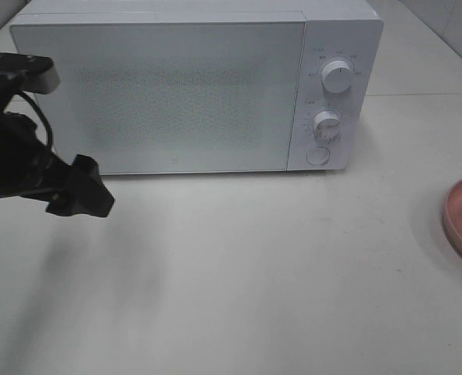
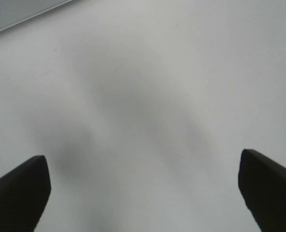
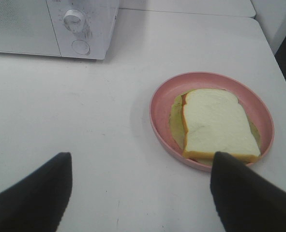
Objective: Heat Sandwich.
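A: Out at the left end of the microwave, the left pincer (image 1: 82, 199) hangs just above the worktop (image 1: 238, 273), close to the lower corner of the door. Its own camera shows the two dark tips spread as wide as they go, with nothing but bare white surface and a soft shadow between them. Empty, no question.

B: And the right pincer (image 3: 140, 193)?

A: You don't get it from the high camera at all. From its wrist view the tips stand well apart, gripping nothing, and the sandwich (image 3: 218, 123) lies just beyond them, off toward the tip on the plate's side. That tip actually overlaps the near rim of the pink plate (image 3: 158, 108) in the shot; I can't tell whether it touches or merely hovers over it.

B: So which arm owns the sandwich?

A: The right one, clearly. In the high view the plate just peeks in at the right edge, well apart from the left pincer, with the whole width of the microwave (image 1: 191, 94) between them. The slice's long side runs away from the right pincer, slightly slanted, so I'd judge a grab across the short width or at the plate rim suits best.

B: And the door?

A: Shut. The left pincer is the nearer one to it, so I'd expect opening to fall to that arm while the right waits by the plate.
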Controlling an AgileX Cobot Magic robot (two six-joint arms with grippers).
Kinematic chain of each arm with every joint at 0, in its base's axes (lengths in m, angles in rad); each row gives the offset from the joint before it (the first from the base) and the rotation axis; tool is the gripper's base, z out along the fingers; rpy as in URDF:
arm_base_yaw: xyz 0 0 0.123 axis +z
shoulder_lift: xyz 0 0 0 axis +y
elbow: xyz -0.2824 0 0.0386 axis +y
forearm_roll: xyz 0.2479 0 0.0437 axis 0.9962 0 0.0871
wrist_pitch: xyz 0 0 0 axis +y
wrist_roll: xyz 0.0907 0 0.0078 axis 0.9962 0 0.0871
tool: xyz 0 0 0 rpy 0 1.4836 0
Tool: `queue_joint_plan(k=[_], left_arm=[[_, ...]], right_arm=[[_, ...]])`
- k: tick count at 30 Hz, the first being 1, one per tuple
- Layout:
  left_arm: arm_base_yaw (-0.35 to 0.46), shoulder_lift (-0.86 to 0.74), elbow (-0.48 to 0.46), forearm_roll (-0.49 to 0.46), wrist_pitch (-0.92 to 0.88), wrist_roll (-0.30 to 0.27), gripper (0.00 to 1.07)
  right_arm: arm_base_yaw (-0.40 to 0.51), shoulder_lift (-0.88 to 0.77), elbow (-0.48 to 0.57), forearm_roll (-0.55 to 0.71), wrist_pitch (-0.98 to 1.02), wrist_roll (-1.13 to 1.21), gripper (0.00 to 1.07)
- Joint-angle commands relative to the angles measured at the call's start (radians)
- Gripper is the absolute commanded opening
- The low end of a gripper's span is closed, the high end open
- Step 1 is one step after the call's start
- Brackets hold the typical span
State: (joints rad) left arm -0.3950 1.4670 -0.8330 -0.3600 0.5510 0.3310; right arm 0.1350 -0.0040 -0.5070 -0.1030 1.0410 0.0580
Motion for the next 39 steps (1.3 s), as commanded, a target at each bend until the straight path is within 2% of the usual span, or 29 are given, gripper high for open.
queue_joint_plan(k=[1, 4, 11, 12, 15, 17, 18, 20, 22, 35, 39], left_arm=[[0.051, -0.034, 0.004, 0.001, 0.069, -0.007, 1.02], [0.141, -0.084, 0.004, 0.009, 0.144, -0.044, 1.02], [0.243, -0.158, 0.004, 0.068, 0.225, -0.111, 1.02], [0.267, -0.188, 0.004, 0.106, 0.245, -0.144, 1.02], [0.280, -0.218, 0.004, 0.143, 0.261, -0.171, 1.02], [0.287, -0.268, 0.004, 0.209, 0.293, -0.227, 1.02], [0.287, -0.268, 0.004, 0.209, 0.293, -0.227, 1.02], [0.287, -0.312, 0.004, 0.277, 0.340, -0.279, 1.02], [0.287, -0.345, 0.004, 0.312, 0.372, -0.306, 1.02], [0.287, -0.567, 0.004, 0.318, 0.501, -0.308, 1.02], [0.287, -0.635, 0.004, 0.316, 0.517, -0.282, 1.02]], right_arm=[[-0.003, -0.027, 0.001, -0.002, -0.005, -0.003, 0.76], [-0.003, -0.027, 0.001, -0.002, -0.005, -0.003, 0.76], [-0.003, -0.027, 0.001, -0.002, -0.005, -0.003, 0.76], [-0.003, -0.027, 0.001, -0.002, -0.005, -0.003, 0.76], [-0.003, -0.027, 0.001, -0.002, -0.005, -0.003, 0.76], [-0.003, -0.027, 0.001, -0.002, -0.005, -0.003, 0.76], [-0.003, -0.027, 0.001, -0.002, -0.005, -0.003, 0.76], [-0.003, -0.027, 0.001, -0.002, -0.005, -0.003, 0.76], [-0.003, -0.027, 0.001, -0.002, -0.005, -0.003, 0.76], [-0.003, -0.027, 0.001, -0.002, -0.005, -0.003, 0.76], [-0.003, -0.027, 0.001, -0.002, -0.005, -0.003, 0.76]])
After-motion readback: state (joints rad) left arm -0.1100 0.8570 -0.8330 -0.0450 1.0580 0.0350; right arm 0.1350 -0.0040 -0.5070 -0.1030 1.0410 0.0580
